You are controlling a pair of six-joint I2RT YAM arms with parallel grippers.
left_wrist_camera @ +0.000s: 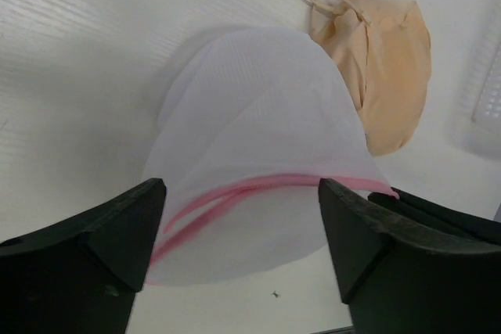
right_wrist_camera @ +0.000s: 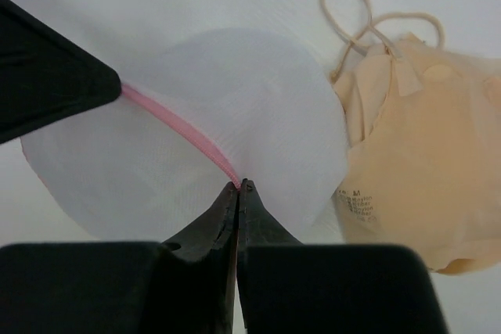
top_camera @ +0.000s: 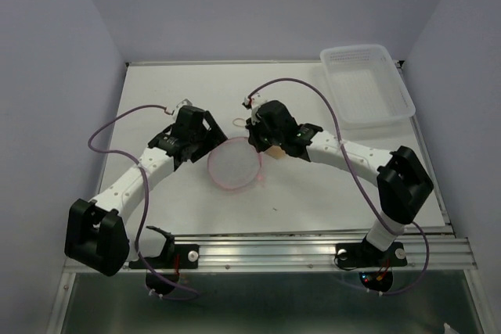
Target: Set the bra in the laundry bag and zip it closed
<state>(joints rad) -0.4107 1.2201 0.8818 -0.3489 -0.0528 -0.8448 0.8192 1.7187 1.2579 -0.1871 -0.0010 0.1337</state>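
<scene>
Early days: the bra (right_wrist_camera: 407, 138) lies outside the laundry bag (right_wrist_camera: 258, 107), right jaws pinching its pink rim (right_wrist_camera: 180, 134), left jaws gaping.

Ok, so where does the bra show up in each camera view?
Top external: the bra is a tan sliver at centre, at the laundry bag's right edge.
Left wrist: bra upper right, beyond the laundry bag.
Right wrist: bra fills the right side, beside the laundry bag.
Shared landmark: the laundry bag's pink zipper rim.
</scene>
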